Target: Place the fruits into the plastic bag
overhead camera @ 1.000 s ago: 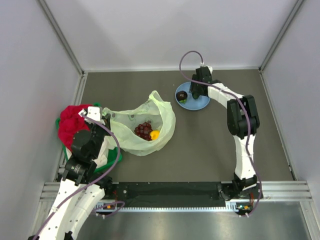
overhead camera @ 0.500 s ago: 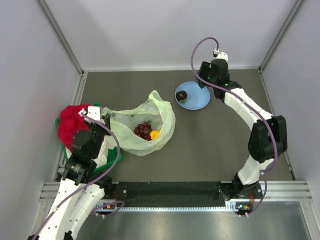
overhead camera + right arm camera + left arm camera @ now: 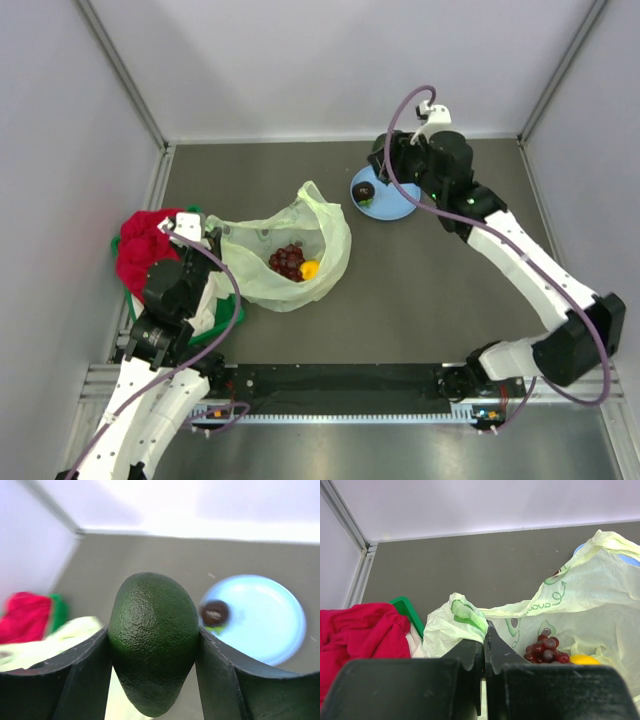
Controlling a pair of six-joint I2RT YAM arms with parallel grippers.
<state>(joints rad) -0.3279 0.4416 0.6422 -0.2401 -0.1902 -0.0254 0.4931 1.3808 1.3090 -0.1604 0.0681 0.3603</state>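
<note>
Two fruits already lie inside the plastic bag (image 3: 250, 275): a knobbly dark red grape bunch (image 3: 287, 261) and, touching it on its right, a smooth round orange-yellow citrus (image 3: 310, 269). The bag is thin, crinkled, pale yellow-green film, and its mouth is spread open on the dull grey counter (image 3: 420, 290). The left jaws are pressed together on a crumpled fold of the bag's left rim. Beside them a rumpled red cloth (image 3: 140, 245) is heaped over a green tray (image 3: 407, 611).

The right jaws are clamped on the avocado (image 3: 152, 640), a pear-shaped fruit with dark green pebbled skin, gripped flat on both sides. It is held near the round blue plate (image 3: 400, 207), well apart from the bag. On the plate's smooth surface, close to its left rim, sits the small dark fruit (image 3: 366, 190), which is round.
</note>
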